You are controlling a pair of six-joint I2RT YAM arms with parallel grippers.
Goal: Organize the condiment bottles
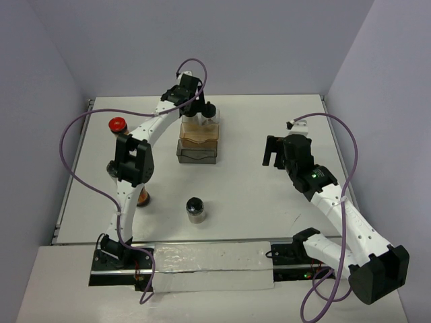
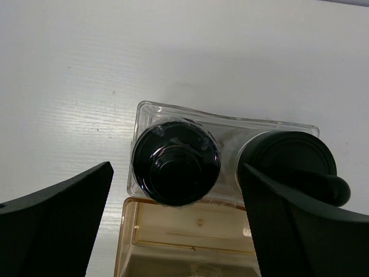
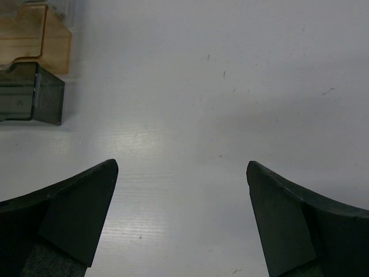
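Hovering wide open above the tray (image 2: 144, 112), the left hand (image 2: 176, 173) straddled an upright black-capped bottle (image 2: 173, 153) directly beneath, gripping nothing; the right hand (image 3: 181, 173), open and empty, was well apart

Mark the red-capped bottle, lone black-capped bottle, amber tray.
red-capped bottle (image 1: 118, 124): top external view, cap.
lone black-capped bottle (image 1: 195, 204): top external view, cap.
amber tray (image 2: 190, 231): left wrist view, bare floor.
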